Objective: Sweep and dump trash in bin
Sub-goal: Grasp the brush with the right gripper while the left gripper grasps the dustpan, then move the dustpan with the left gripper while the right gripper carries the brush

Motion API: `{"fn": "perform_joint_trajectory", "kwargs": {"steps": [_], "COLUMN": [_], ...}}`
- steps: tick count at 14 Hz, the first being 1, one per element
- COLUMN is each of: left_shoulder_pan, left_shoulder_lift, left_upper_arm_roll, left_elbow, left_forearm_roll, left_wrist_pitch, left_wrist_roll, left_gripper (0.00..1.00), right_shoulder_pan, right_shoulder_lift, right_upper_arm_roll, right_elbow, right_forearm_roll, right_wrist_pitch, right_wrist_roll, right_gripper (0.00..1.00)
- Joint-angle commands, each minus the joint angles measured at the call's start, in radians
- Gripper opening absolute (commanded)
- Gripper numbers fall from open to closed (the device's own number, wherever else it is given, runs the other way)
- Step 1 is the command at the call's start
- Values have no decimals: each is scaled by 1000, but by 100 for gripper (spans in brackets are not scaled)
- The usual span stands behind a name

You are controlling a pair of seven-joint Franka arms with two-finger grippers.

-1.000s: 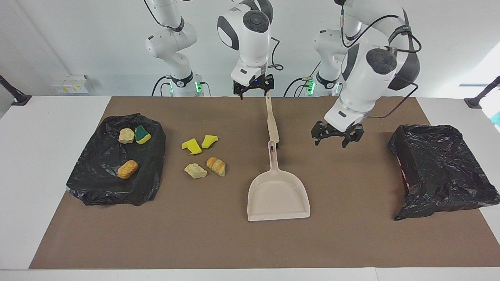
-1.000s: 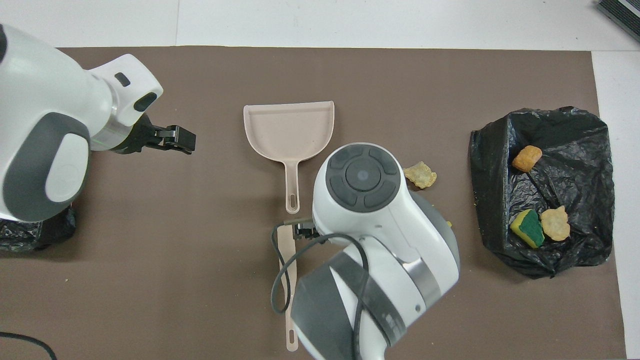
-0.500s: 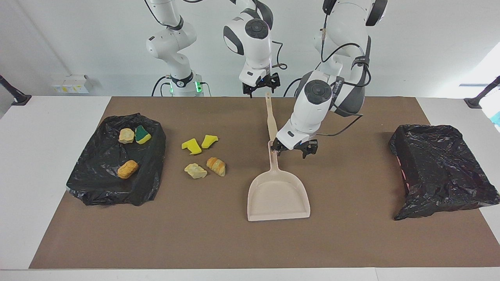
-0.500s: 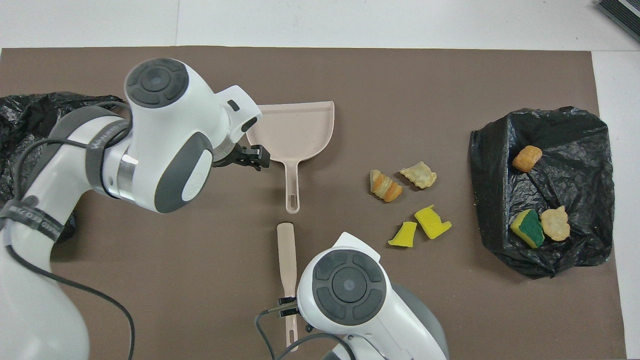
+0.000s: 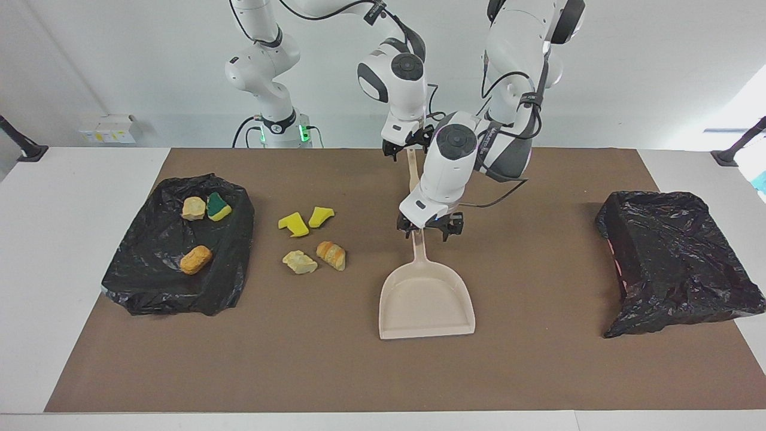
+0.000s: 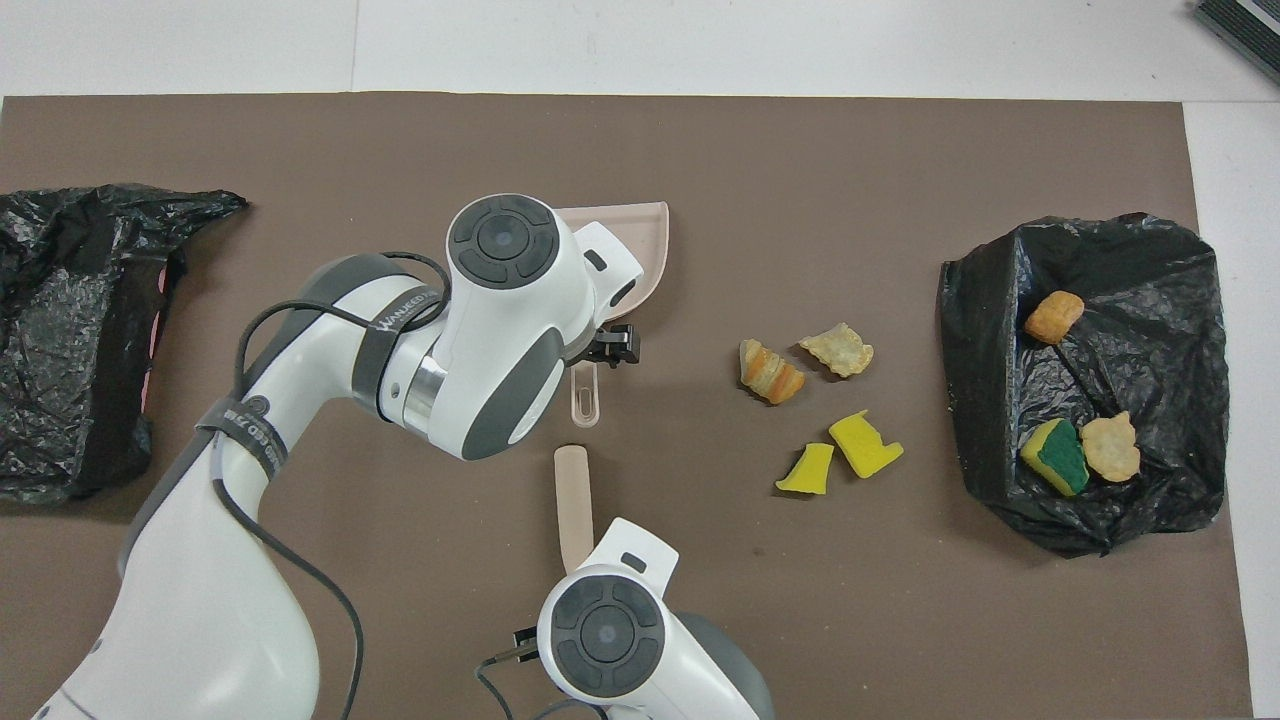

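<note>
Brown matting covers your table; facing view: left gripper (image 5: pixel 429 230) hangs over the dustpan (image 5: pixel 426 299) handle, fingers apart, gripping nothing; right gripper (image 5: pixel 407 143) hangs spread over the flat stick (image 5: pixel 413 173); four trash (image 5: pixel 311 240) bits lie loose beside the pan, unswept. Overhead view: three bits already sit in the black bag (image 6: pixel 1150 290) toward the right arm's end.

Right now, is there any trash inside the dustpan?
No, the dustpan is empty in the facing view, and four bits of trash lie on the mat beside it, toward the right arm's end of the table.
</note>
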Motion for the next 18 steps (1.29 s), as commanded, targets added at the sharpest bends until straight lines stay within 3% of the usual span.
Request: {"fn": "perform_joint_trajectory", "kwargs": {"steps": [1, 3, 4, 5, 7, 9, 10, 11, 12, 13, 14, 18], "left_shoulder_pan": [-23, -23, -23, -21, -24, -26, -23, -18, -10, -9, -6, 40], "left_shoulder_lift": [18, 16, 16, 16, 16, 12, 12, 12, 5, -1, -4, -28], "left_upper_arm_roll": [18, 18, 18, 18, 18, 18, 18, 18, 18, 22, 26, 26], "left_elbow": [-2, -2, -2, -2, -12, -23, -23, -17, -11, -11, -6, 6], "left_forearm_roll": [18, 16, 14, 14, 16, 14, 16, 16, 17, 18, 19, 77], "left_wrist_pitch": [19, 6, -1, -2, -13, -22, -24, -21, -24, -24, -24, -25], "left_wrist_roll": [-30, -31, -31, -33, -34, -34, -33, -31, -27, -22, -20, 22], "left_gripper": [100, 100, 92, 72, 0, 0, 0, 0, 0, 0, 0, 0], "right_shoulder_pan": [1, 30, 30, 29, 29, 27, 29, 29, 29, 29, 33, 33], "right_shoulder_lift": [10, 23, 27, 28, 27, 25, 27, 27, 28, 28, 28, 36], "right_upper_arm_roll": [-1, -3, -3, -3, -3, -4, -4, -4, -4, -3, -4, -4], "right_elbow": [-17, -20, -22, -22, -30, -43, -47, -48, -47, -44, -40, -24], "right_forearm_roll": [26, 26, 26, 26, 26, 25, 23, 17, 14, 14, 14, 6], "right_wrist_pitch": [26, 50, 53, 58, 62, 76, 88, 93, 93, 92, 92, 76], "right_wrist_roll": [-7, 13, 13, 10, -2, -47, -51, -56, -58, -47, -33, -12], "right_gripper": [100, 100, 100, 100, 100, 100, 94, 82, 55, 17, 0, 0]}}
